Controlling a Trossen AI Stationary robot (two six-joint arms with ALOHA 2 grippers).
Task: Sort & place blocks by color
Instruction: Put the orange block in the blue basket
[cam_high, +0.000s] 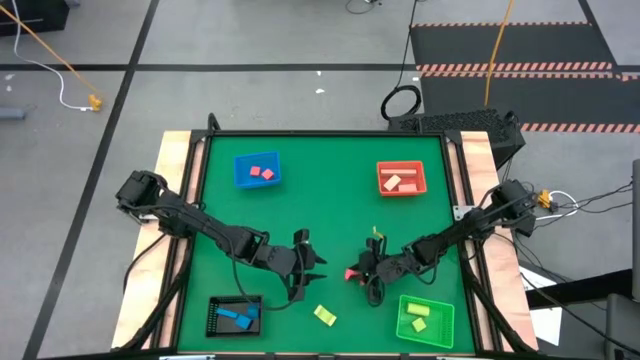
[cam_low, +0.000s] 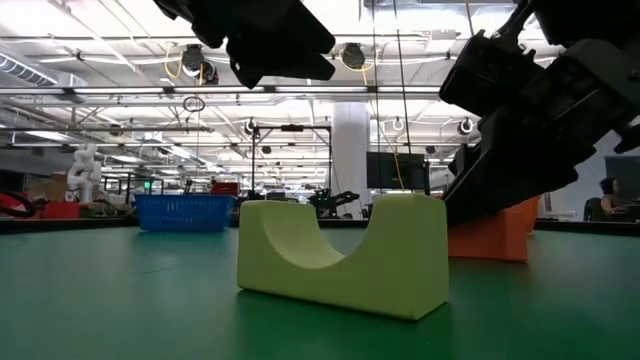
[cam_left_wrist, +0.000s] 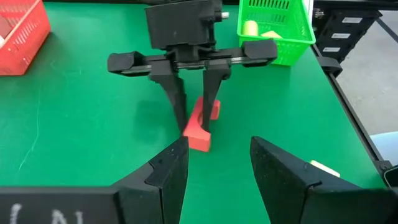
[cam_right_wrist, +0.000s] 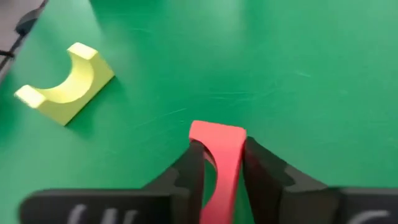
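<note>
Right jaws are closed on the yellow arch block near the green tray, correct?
Not quite. The right gripper has its jaws closed on a red block, shown in the right wrist view. The yellow arch block lies free on the table.

Bright overhead light (right wrist view blurred).

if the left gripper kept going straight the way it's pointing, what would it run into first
Most likely the red block on the mat, with the right gripper closed on it. The left gripper stands open, aimed at that block in its wrist view, though depth is hard to judge.
</note>
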